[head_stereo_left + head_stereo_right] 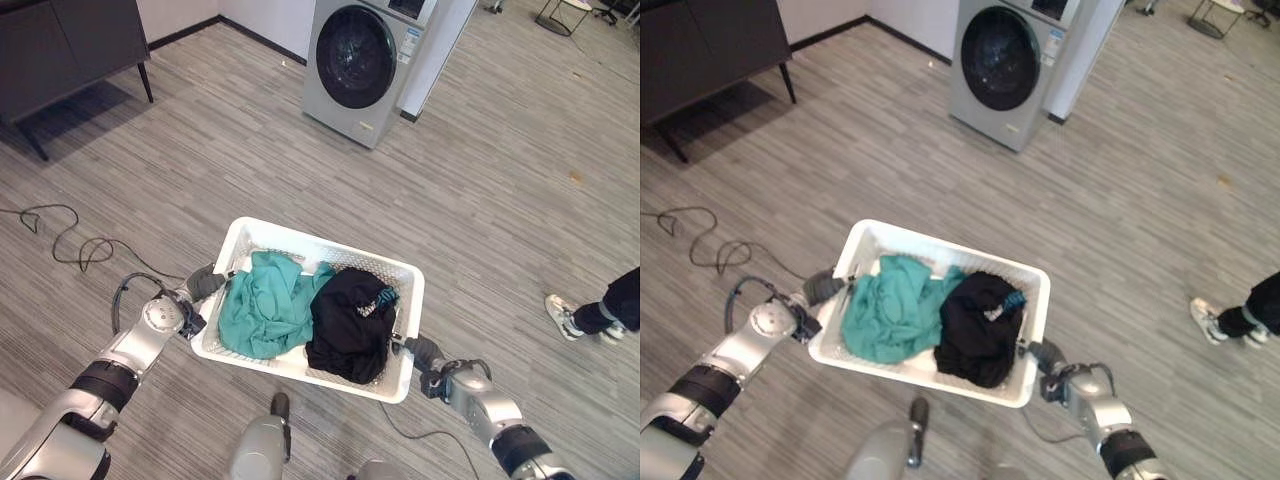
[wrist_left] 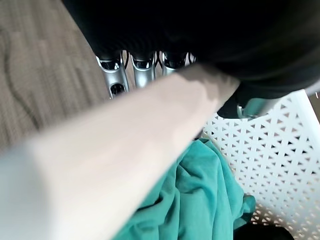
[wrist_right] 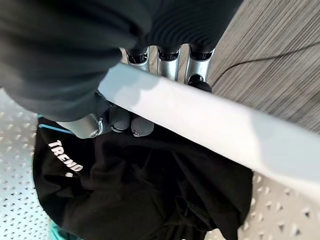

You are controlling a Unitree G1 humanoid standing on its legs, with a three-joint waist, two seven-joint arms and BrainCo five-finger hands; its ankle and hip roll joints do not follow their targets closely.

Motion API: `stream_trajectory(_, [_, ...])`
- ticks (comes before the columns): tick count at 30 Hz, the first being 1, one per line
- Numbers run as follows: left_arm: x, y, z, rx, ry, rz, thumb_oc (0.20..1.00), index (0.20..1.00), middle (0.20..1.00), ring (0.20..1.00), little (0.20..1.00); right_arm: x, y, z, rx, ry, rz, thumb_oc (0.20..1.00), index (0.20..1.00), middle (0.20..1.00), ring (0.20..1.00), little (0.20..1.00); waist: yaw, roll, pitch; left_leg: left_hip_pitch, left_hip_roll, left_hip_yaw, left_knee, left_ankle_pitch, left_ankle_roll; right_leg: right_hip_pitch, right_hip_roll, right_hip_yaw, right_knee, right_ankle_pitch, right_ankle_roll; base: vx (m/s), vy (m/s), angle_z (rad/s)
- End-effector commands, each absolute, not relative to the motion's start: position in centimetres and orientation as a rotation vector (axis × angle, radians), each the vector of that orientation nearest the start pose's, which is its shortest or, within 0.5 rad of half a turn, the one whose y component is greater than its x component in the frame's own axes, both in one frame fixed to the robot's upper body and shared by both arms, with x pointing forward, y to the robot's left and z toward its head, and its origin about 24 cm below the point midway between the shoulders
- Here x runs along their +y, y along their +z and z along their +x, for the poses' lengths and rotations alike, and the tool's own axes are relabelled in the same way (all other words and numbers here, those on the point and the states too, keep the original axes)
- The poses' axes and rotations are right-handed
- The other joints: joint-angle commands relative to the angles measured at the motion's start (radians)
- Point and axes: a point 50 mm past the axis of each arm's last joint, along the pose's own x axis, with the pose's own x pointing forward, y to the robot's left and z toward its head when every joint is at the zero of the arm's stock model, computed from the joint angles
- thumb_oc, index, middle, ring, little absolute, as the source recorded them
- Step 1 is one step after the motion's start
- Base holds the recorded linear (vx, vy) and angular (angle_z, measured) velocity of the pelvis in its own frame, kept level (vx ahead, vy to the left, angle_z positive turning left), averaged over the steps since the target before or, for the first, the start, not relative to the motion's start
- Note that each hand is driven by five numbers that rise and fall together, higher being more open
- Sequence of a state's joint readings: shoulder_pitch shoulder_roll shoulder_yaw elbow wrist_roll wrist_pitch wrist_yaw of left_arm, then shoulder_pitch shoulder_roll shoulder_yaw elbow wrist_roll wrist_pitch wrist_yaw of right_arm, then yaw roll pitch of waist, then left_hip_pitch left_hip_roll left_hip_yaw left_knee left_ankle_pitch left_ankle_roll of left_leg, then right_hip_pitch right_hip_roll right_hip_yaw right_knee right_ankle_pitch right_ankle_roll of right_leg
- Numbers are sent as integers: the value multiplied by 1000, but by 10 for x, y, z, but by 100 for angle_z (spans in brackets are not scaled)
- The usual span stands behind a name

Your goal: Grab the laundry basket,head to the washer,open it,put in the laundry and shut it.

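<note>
A white perforated laundry basket (image 1: 262, 232) hangs between my two hands above the floor. It holds a teal garment (image 1: 262, 305) on its left and a black garment (image 1: 350, 320) on its right. My left hand (image 1: 204, 283) is curled round the basket's left rim (image 2: 150, 130), fingers under it. At the other end my right hand (image 1: 422, 354) grips the right rim (image 3: 210, 125), with fingertips (image 3: 141, 126) curled over onto the inside. The silver washer (image 1: 362, 62) stands ahead by the wall, its round dark door closed.
A dark cabinet (image 1: 70, 45) on legs stands at the far left. A person's leg and white shoe (image 1: 568, 314) are on the floor at the right. A white column (image 1: 440, 45) rises just right of the washer. Open wood floor lies between me and the washer.
</note>
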State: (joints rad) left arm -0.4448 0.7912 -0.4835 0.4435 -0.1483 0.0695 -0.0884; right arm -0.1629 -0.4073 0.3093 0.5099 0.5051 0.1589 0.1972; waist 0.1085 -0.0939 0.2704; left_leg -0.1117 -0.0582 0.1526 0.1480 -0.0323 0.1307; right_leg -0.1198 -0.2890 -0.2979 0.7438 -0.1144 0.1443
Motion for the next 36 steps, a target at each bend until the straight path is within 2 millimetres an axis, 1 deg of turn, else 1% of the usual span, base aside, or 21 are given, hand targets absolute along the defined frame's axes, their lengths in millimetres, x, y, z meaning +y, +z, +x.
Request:
stream_trajectory(1, [255, 83, 324, 187, -195, 738, 200, 200, 200, 200, 200, -229, -22, 261, 467, 182, 48, 200, 200, 200, 200, 200, -5, 43, -88, 94, 95, -97, -59, -49, -79, 8, 59, -85, -334, 97, -7, 349, -21, 7])
stream_trajectory(4, [255, 86, 327, 171, -186, 747, 200, 200, 200, 200, 200, -235, -23, 257, 467, 155, 49, 200, 200, 200, 200, 200, -28, 37, -79, 135, 86, -109, -38, -111, -107, -21, 63, -53, -641, 144, 16, 399, -117, 11])
stream_trajectory(7, [249, 84, 331, 158, -193, 755, 200, 200, 200, 200, 200, -239, -29, 248, 481, 129, 71, 200, 200, 200, 200, 200, -63, 39, -74, 192, 92, -137, -5, -176, -130, -92, 38, 40, -814, 234, 62, 455, -137, 29])
stream_trajectory(10, [249, 82, 330, 159, -196, 751, 200, 200, 200, 200, 200, -240, -33, 244, 500, 134, 68, 200, 200, 200, 200, 200, -75, 44, -80, 242, 112, -148, -11, -203, -143, -97, 25, 20, -818, 254, 74, 416, -159, 63])
stream_trajectory(11, [245, 82, 331, 154, -206, 753, 200, 200, 200, 200, 200, -242, -35, 241, 510, 129, 71, 200, 200, 200, 200, 200, -81, 32, -94, 269, 116, -152, -23, -216, -152, -85, 27, 14, -815, 257, 73, 484, -223, 40])
stream_trajectory(13, [245, 76, 327, 169, -211, 735, 200, 200, 200, 200, 200, -247, -37, 235, 529, 121, 69, 200, 200, 200, 200, 200, -102, 32, -119, 315, 152, -165, -27, -211, -170, -56, 46, 17, -794, 283, 67, 503, -291, 50])
stream_trajectory(15, [249, 70, 323, 190, -191, 718, 200, 200, 200, 200, 200, -250, -38, 231, 541, 129, 62, 200, 200, 200, 200, 200, -118, 42, -139, 336, 198, -186, 9, -175, -186, -57, 91, 32, -746, 268, 48, 566, -415, 52])
stream_trajectory(16, [254, 63, 317, 212, -175, 687, 200, 200, 200, 200, 200, -249, -38, 231, 548, 144, 52, 200, 200, 200, 200, 200, -117, 66, -157, 329, 262, -192, 79, -66, -207, -40, 159, 29, -703, 216, 9, 473, -369, 48])
stream_trajectory(17, [254, 63, 317, 212, -174, 687, 200, 200, 200, 200, 200, -249, -38, 231, 547, 145, 52, 200, 200, 200, 200, 200, -119, 63, -159, 326, 258, -195, 77, -63, -207, -43, 156, 28, -705, 218, 9, 427, -369, 42])
stream_trajectory(19, [258, 62, 313, 225, -160, 672, 200, 200, 200, 200, 200, -250, -36, 233, 542, 147, 48, 200, 200, 200, 200, 200, -104, 58, -155, 232, 299, -196, 285, 66, -194, 9, 202, 19, -710, 171, -41, 246, -343, 27])
stream_trajectory(20, [261, 64, 313, 223, -149, 666, 200, 200, 200, 200, 200, -250, -33, 235, 533, 148, 45, 200, 200, 200, 200, 200, -93, 35, -148, 171, 306, -202, 401, 126, -179, 38, 213, 23, -728, 158, -64, 270, -484, -5])
stream_trajectory(21, [265, 67, 312, 219, -131, 652, 200, 200, 200, 200, 200, -251, -31, 237, 527, 147, 40, 200, 200, 200, 200, 200, -82, 23, -137, 108, 326, -203, 516, 135, -161, 66, 242, 29, -745, 144, -92, 313, -454, -34])
stream_trajectory(23, [267, 73, 313, 196, -113, 651, 200, 200, 200, 200, 200, -252, -27, 240, 506, 139, 34, 200, 200, 200, 200, 200, -58, -1, -117, 31, 376, -166, 600, 141, -155, 127, 277, 37, -767, 103, -114, 318, -418, -52])
stream_trajectory(24, [266, 76, 315, 189, -115, 645, 200, 200, 200, 200, 200, -253, -25, 240, 501, 131, 34, 200, 200, 200, 200, 200, -44, 0, -101, -20, 389, -155, 615, 98, -151, 158, 297, 43, -778, 87, -120, 269, -287, -43])
stream_trajectory(25, [265, 77, 316, 185, -112, 638, 200, 200, 200, 200, 200, -252, -25, 239, 498, 130, 36, 200, 200, 200, 200, 200, -32, -5, -92, -67, 364, -152, 611, 64, -150, 183, 301, 49, -785, 73, -124, 321, -153, -28])
stream_trajectory(26, [263, 74, 316, 188, -116, 632, 200, 200, 200, 200, 200, -252, -25, 237, 504, 135, 32, 200, 200, 200, 200, 200, -20, -7, -84, -117, 302, -148, 558, 20, -151, 200, 308, 59, -785, 61, -126, 224, -62, -2])
stream_trajectory(28, [260, 71, 315, 190, -123, 626, 200, 200, 200, 200, 200, -249, -25, 237, 495, 148, 38, 200, 200, 200, 200, 200, -6, -14, -82, -186, 235, -130, 437, 35, -146, 203, 302, 48, -777, 44, -124, 311, 0, 0])
stream_trajectory(29, [256, 67, 316, 193, -135, 621, 200, 200, 200, 200, 200, -248, -27, 237, 494, 146, 38, 200, 200, 200, 200, 200, 13, -11, -84, -200, 189, -121, 187, 69, -163, 235, 304, 34, -783, 24, -112, 673, 76, -5])
stream_trajectory(30, [255, 61, 314, 212, -143, 614, 200, 200, 200, 200, 200, -243, -29, 242, 494, 153, 30, 200, 200, 200, 200, 200, 46, 6, -87, -202, 135, -170, -24, 131, -175, 267, 323, 38, -777, 0, -110, 681, 94, -6])
stream_trajectory(32, [255, 58, 313, 227, -145, 611, 200, 200, 200, 200, 200, -236, -31, 247, 494, 167, 45, 200, 200, 200, 200, 200, 68, 10, -84, -222, 102, -209, -122, 158, -188, 298, 337, 45, -767, -27, -111, 486, 62, -6])
stream_trajectory(36, [261, 53, 308, 251, -130, 602, 200, 200, 200, 200, 200, -221, -33, 254, 500, 216, 40, 200, 200, 200, 200, 200, 94, 15, -97, -209, 105, -176, -134, 175, -182, 345, 343, 73, -761, -64, -101, 398, 102, -51])
